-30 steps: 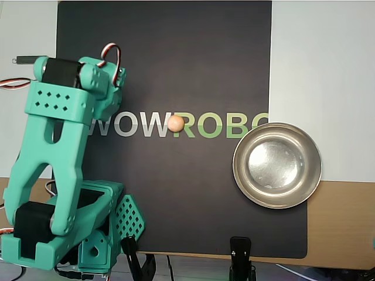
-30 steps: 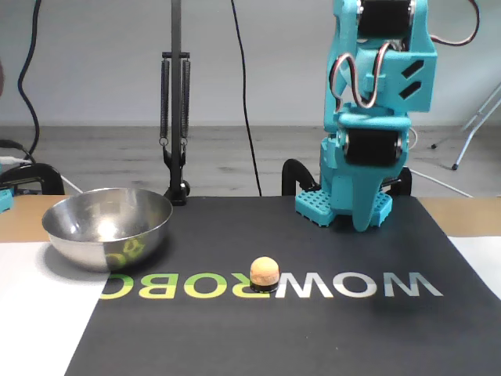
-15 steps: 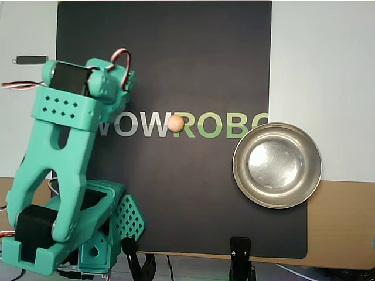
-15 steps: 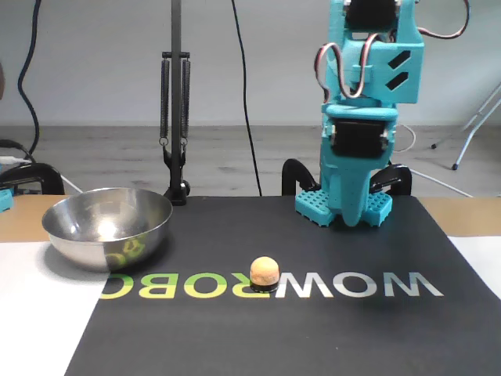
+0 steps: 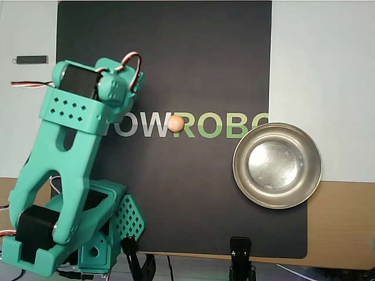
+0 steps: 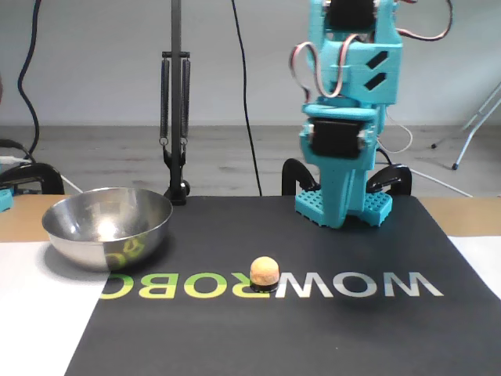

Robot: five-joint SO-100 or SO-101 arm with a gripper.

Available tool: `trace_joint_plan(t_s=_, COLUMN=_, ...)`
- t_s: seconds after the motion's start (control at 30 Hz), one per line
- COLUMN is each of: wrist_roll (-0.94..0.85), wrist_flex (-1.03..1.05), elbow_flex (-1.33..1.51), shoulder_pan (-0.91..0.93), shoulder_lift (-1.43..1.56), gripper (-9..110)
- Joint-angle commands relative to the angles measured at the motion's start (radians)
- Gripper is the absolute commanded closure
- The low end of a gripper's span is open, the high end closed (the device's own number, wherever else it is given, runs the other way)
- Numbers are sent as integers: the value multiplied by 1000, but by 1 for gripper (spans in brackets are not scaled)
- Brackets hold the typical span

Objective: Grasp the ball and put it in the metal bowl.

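A black mat (image 6: 258,329) covers the table; the ball (image 6: 264,271) sits on its lettering, the metal bowl (image 6: 107,227) well apart. The gripper's jaws are hidden, so I cannot tell their state.

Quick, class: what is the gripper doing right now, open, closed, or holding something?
Gripper: cannot tell if open or closed; its jaws are not clearly shown. It holds nothing: the ball sits alone on the mat.

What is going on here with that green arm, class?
A teal robot arm stands over a black mat, well apart from the small peach ball resting on the mat's printed lettering. The metal bowl sits empty at the mat's edge. Nothing is grasped yet; the gripper's fingers aren't clearly visible.
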State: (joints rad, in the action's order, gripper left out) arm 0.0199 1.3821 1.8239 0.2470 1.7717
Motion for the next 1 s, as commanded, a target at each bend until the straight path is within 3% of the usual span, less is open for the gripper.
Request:
trace_joint_plan(t_s=0.0, wrist_roll=-3, wrist_flex=-5, elbow_flex=18, shoulder_pan=11, shoulder_lift=43, gripper=102)
trace_joint_plan(t_s=0.57, wrist_roll=-51, wrist_flex=-6, elbow_flex=146, shoulder_pan=38, shoulder_lift=164, gripper=102)
trace_joint_plan(t_s=0.97, wrist_roll=-43, wrist_flex=-183, elbow_flex=264, shoulder_pan=91, shoulder_lift=167, gripper=102)
